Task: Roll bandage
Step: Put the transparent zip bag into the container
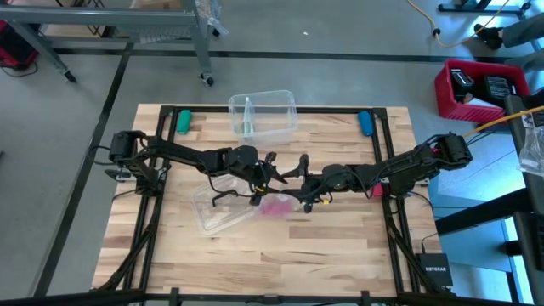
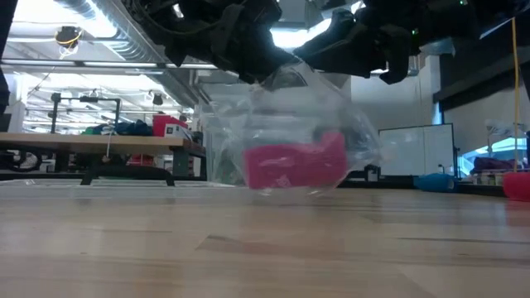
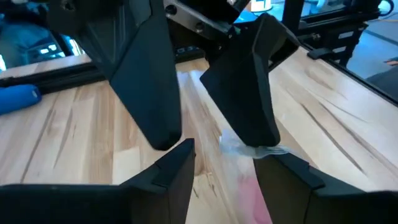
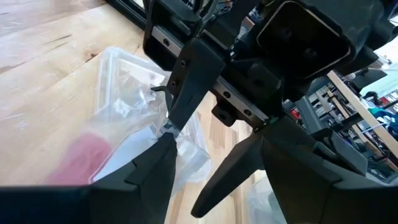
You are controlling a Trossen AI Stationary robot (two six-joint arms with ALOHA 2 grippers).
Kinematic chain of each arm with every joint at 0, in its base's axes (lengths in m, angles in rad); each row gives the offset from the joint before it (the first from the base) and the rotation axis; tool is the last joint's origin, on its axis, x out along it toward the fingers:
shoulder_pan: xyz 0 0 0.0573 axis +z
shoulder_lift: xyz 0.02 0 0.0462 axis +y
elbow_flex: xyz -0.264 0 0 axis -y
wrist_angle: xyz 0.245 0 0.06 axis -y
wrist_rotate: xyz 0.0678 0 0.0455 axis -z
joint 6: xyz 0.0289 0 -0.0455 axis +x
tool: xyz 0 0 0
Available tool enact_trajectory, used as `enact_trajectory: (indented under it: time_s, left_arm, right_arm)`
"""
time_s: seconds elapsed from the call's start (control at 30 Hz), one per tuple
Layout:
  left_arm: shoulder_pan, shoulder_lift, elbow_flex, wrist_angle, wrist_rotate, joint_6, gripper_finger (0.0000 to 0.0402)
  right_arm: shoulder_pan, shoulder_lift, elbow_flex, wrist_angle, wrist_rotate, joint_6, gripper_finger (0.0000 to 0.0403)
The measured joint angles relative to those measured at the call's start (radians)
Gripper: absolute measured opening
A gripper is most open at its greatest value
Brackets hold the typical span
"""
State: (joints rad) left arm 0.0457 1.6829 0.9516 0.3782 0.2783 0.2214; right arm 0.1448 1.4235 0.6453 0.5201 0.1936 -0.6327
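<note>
Both grippers meet over the middle of the wooden table (image 1: 255, 263), each arm stretched inward from its own side with the wrist bent down. Left gripper (image 1: 257, 180) and right gripper (image 1: 303, 189) face each other, fingers spread fairly wide, and one finger of each (image 4: 186, 81) pinches the edge of the clear plastic wrapper (image 2: 331, 108), lifting it off the wood. Inside hangs the pink bandage (image 2: 296, 163), a small roll sagging at the wrapper's bottom just above the tabletop, between and below the two grippers.
</note>
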Motion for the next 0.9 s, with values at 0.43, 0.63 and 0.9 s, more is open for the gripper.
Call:
enact_trajectory:
  time_s: [0.43,0.63,0.9]
  left_arm:
    - [-0.034,0.000,0.000,0.055,-0.022,0.053,0.0124]
    - [-0.036,-0.003,0.005,0.068,-0.026,0.088,0.0036]
    - [-0.036,-0.017,0.009,0.073,-0.110,0.097,0.0003]
  right_arm:
    - [0.000,-0.001,0.002,0.011,0.019,-0.005,0.0237]
    - [-0.002,0.003,-0.002,-0.008,0.042,0.002,0.0237]
    - [0.059,-0.076,0.037,-0.138,0.301,-0.006,0.0237]
